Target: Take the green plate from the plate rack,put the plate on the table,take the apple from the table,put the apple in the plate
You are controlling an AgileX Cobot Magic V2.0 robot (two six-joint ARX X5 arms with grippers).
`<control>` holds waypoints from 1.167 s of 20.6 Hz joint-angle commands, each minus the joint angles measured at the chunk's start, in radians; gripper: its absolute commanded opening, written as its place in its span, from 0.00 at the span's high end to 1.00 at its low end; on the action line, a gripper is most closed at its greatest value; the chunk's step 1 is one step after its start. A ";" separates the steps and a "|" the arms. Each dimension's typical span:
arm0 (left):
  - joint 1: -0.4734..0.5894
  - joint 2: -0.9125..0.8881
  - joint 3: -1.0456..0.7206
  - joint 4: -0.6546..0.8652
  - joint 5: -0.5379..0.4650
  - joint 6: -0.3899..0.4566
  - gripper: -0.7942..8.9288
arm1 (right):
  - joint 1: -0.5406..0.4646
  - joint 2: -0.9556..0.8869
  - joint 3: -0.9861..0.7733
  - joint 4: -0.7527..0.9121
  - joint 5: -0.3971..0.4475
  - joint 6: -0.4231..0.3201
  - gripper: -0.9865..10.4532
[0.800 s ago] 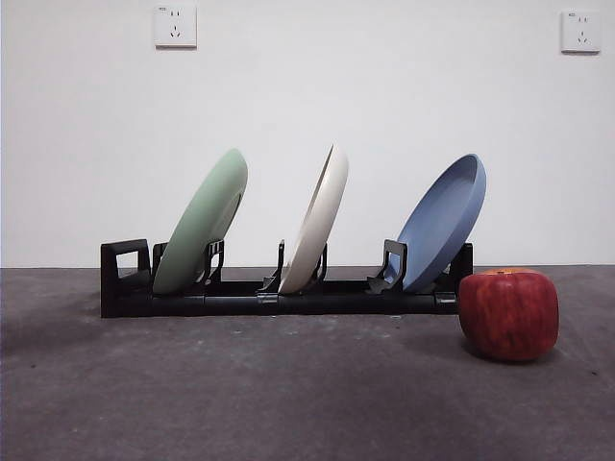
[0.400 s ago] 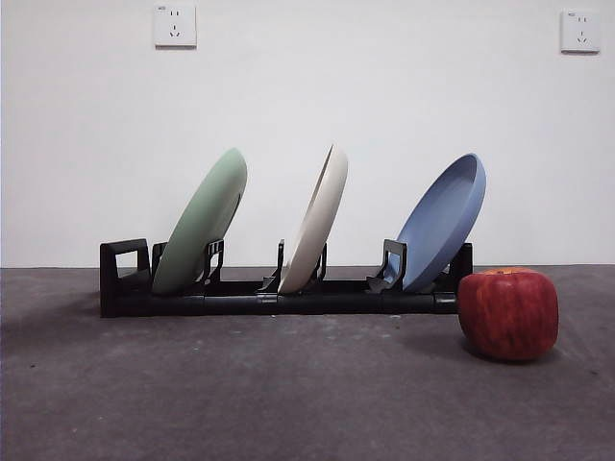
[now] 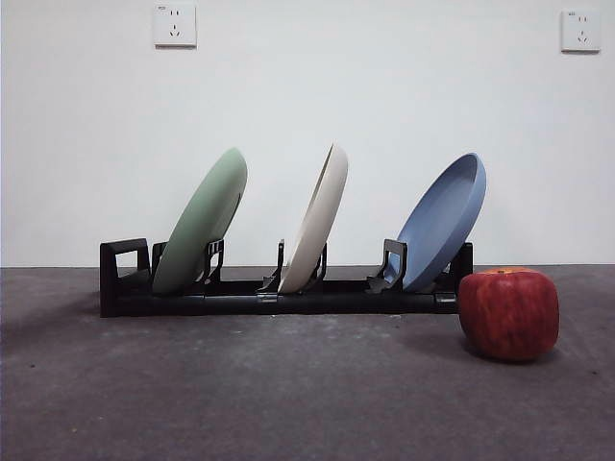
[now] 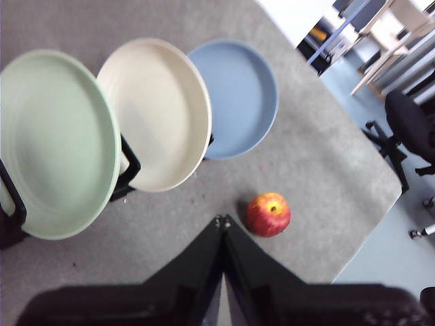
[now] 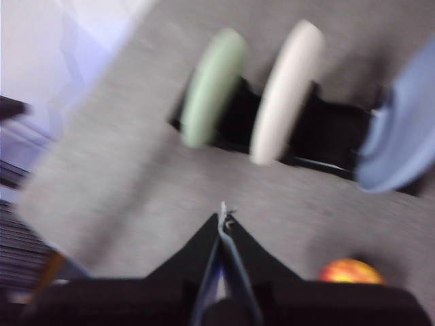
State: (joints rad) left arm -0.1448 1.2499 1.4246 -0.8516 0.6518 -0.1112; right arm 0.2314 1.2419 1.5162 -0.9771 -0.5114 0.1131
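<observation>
Your green plate (image 3: 202, 223) sits in the end slot of the plate rack (image 3: 259, 298), the end w/ the square loop, leaning at approx 1 o'clock in the front view; cream plate (image 3: 318, 223) next, blue plate (image 3: 442, 221) last. It looks stiff, light and smooth, prob. plastic, so slippery on a thin rim. I'd pinch the raised rim at its top edge, approx 12 o'clock, where it's free of the holders, and lift along the lean so it doesn't snag.

Apple (image 3: 508, 313) sits on the worktop (image 3: 288, 394) just beside the rack's blue-plate end, at its 4 o'clock. Firm, round, heavier; take it across the widest part.

Left gripper (image 4: 222, 221) hangs high over the worktop, fingers pressed together, nothing held. Right gripper (image 5: 223, 212) also up and clear, pic blurred, fingers look closed and empty.

Worktop is dark grey, matte, speckled, so decent grip for setting the plate down; bare stretch in front of the rack. White wall w/ sockets (image 3: 175, 26) behind. Chairs (image 4: 411, 132) stand beyond the worktop edge.
</observation>
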 commanded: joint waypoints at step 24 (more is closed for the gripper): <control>-0.136 0.523 0.464 0.046 -0.319 -0.011 0.50 | 0.032 0.070 0.013 0.109 0.071 0.018 0.47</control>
State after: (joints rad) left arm -0.2783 1.7645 1.8858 -0.8062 0.3328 -0.1165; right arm 0.2619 1.3071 1.5238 -0.8745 -0.4404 0.1219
